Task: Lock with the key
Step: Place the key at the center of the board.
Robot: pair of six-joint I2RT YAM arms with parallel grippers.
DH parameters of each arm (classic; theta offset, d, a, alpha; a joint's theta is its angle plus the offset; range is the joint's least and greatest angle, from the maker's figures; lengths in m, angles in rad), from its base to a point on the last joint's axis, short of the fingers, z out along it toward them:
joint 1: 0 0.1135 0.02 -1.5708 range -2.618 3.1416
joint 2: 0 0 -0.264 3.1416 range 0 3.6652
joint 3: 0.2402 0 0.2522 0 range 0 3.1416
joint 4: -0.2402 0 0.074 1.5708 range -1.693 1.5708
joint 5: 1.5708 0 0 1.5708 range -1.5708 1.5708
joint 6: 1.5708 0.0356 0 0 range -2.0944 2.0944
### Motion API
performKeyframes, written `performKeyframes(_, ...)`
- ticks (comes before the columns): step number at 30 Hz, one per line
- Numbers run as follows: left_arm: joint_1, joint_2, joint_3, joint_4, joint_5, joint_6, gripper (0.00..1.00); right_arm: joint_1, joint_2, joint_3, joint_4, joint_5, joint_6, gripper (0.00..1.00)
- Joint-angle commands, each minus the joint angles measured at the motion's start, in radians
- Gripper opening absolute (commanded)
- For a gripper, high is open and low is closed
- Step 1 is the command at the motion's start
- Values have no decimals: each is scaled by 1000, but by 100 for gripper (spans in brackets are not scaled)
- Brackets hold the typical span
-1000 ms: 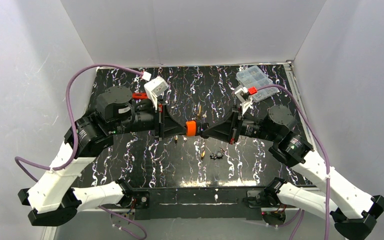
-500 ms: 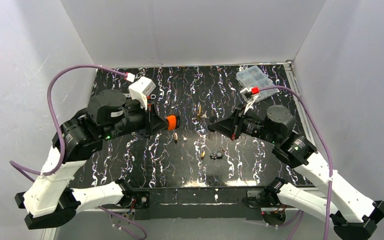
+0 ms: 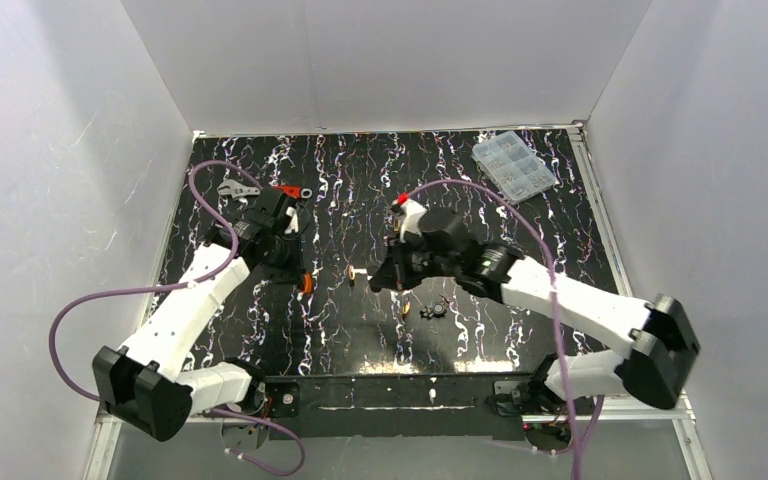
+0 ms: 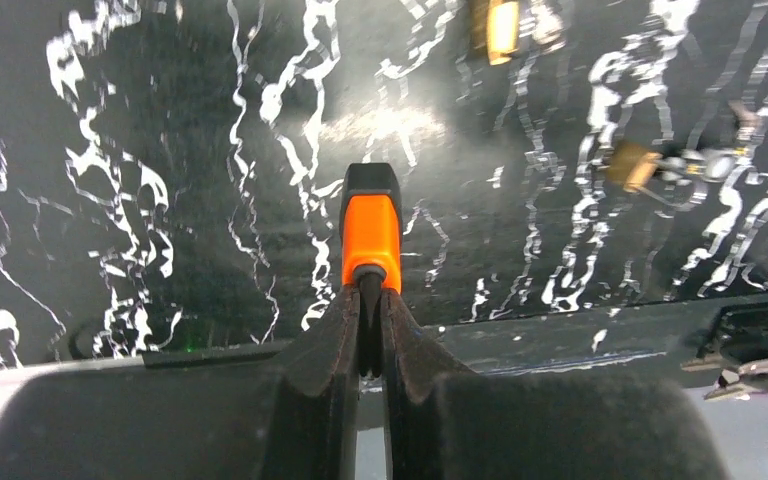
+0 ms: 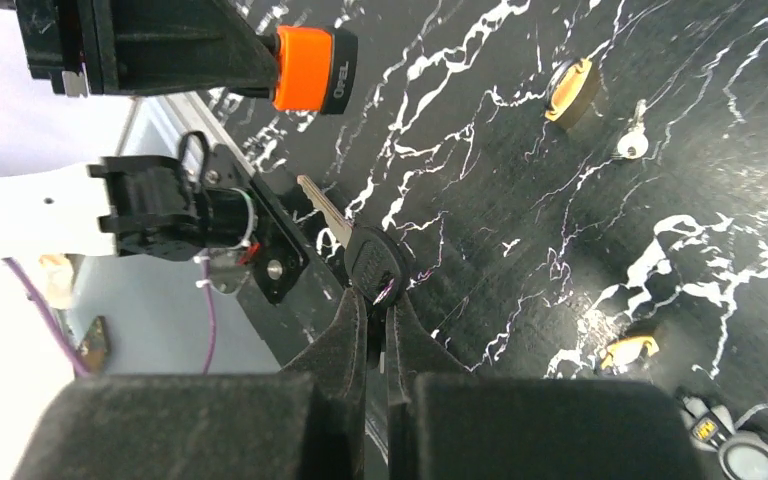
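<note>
My left gripper is shut on a small orange-and-black lock, held low over the table, left of centre. The lock also shows in the right wrist view. My right gripper is shut on the black head of a silver-bladed key; its blade points towards the orange lock but stays apart from it. In the top view the right gripper hangs near mid-table. Between the grippers a small brass padlock lies on the table with a tiny silvery key beside it. Both show in the right wrist view: padlock, key.
A red-handled wrench lies at the back left. A clear compartment box sits at the back right. Two more brass pieces and a small black object lie mid-table. The black base bar runs along the near edge.
The grippers, which met at the orange lock mid-table, have pulled apart. The left arm carried the lock left and down. The right arm swung left and lower with the key.
</note>
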State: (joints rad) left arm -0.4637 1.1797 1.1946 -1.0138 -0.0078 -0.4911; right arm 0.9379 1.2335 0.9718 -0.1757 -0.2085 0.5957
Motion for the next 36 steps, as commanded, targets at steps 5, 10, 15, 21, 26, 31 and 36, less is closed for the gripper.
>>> performKeyframes(5,106,7,-223,141,60,-68,0,93,307,218,90,69,20,1)
performKeyframes(10,142,13,-317,192,32,-105,0,110,451,295,126,100,68,1)
performKeyframes(15,162,26,-364,222,-25,-137,0,124,560,349,150,134,105,1)
performKeyframes(21,175,47,-394,260,-27,-160,9,141,679,431,146,108,133,1)
performKeyframes(26,177,53,-389,261,-22,-160,30,152,757,499,119,89,143,1)
performKeyframes(31,178,6,-351,215,-69,-146,40,151,804,533,92,71,150,1)
performKeyframes(36,177,-59,-289,168,-99,-122,53,152,826,546,78,59,152,1)
